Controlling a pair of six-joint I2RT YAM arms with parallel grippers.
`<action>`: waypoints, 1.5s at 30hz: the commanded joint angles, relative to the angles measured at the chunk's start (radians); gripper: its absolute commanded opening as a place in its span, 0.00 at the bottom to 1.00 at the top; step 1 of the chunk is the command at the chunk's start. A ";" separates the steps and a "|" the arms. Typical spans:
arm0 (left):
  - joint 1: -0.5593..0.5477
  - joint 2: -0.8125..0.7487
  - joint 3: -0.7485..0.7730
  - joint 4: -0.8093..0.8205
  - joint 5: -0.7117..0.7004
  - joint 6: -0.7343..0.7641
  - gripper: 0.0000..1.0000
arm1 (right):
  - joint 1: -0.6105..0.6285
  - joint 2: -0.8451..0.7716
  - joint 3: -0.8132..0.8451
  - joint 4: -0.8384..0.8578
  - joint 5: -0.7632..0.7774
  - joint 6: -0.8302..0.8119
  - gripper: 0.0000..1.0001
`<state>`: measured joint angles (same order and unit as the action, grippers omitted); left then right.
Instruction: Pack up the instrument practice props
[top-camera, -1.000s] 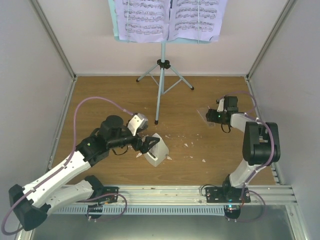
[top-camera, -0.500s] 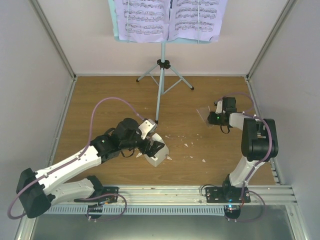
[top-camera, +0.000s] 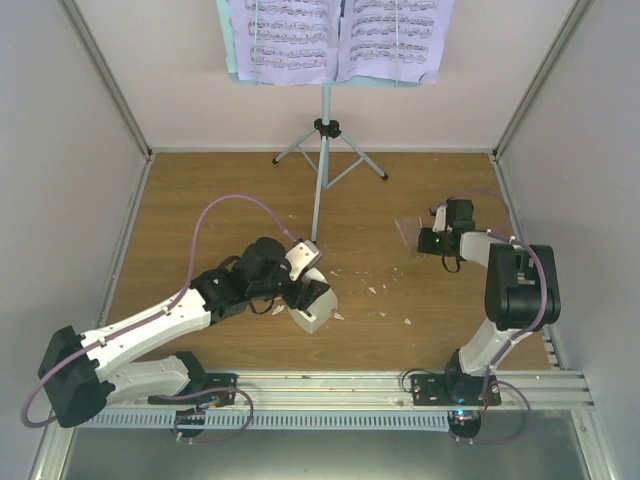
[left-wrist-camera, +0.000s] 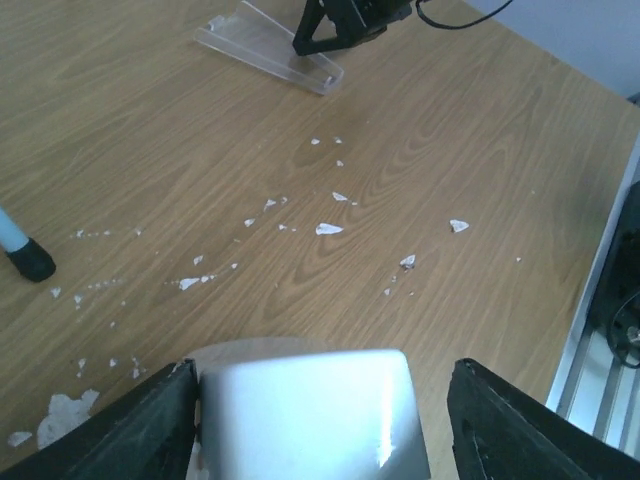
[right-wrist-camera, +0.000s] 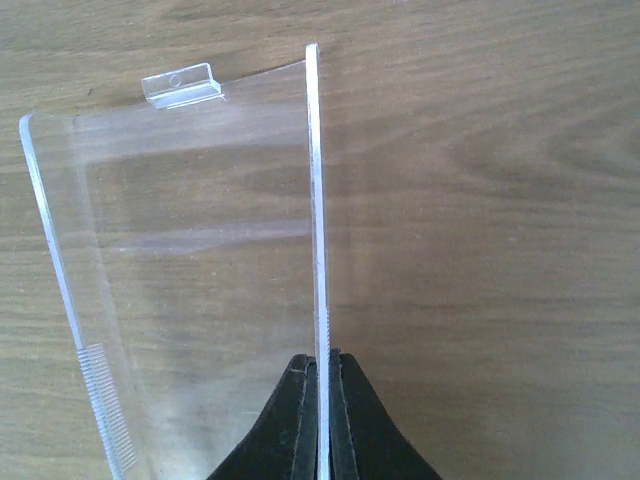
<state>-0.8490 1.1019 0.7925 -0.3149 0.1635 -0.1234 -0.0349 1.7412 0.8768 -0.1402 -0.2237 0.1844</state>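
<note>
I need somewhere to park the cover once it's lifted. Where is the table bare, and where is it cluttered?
Bare table lies back left, between the wall and the stand's legs, and back right, between those legs and the right gripper pinching the cover. The middle is crowded: crumbs scatter from the metronome, straddled by the left gripper, toward the cover.

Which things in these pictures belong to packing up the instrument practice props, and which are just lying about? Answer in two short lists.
Belong to the job:
- pale blue music stand
- sheet-music pages
- white metronome
- clear cover

Just lying about:
- small white crumbs scattered on the wooden tabletop
</note>
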 joint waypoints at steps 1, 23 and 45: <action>-0.018 0.006 0.003 0.072 -0.001 0.040 0.64 | -0.007 -0.072 -0.027 0.011 0.012 0.025 0.01; -0.128 0.134 0.108 0.308 -0.616 -0.246 0.30 | 0.035 -0.587 -0.275 -0.064 -0.234 0.117 0.02; -0.152 0.423 0.340 0.169 -0.844 -0.530 0.65 | 0.303 -0.630 -0.331 -0.062 -0.072 0.192 0.03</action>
<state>-0.9833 1.5517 1.1118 -0.2260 -0.6704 -0.6270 0.2531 1.1442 0.5514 -0.2096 -0.3374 0.3496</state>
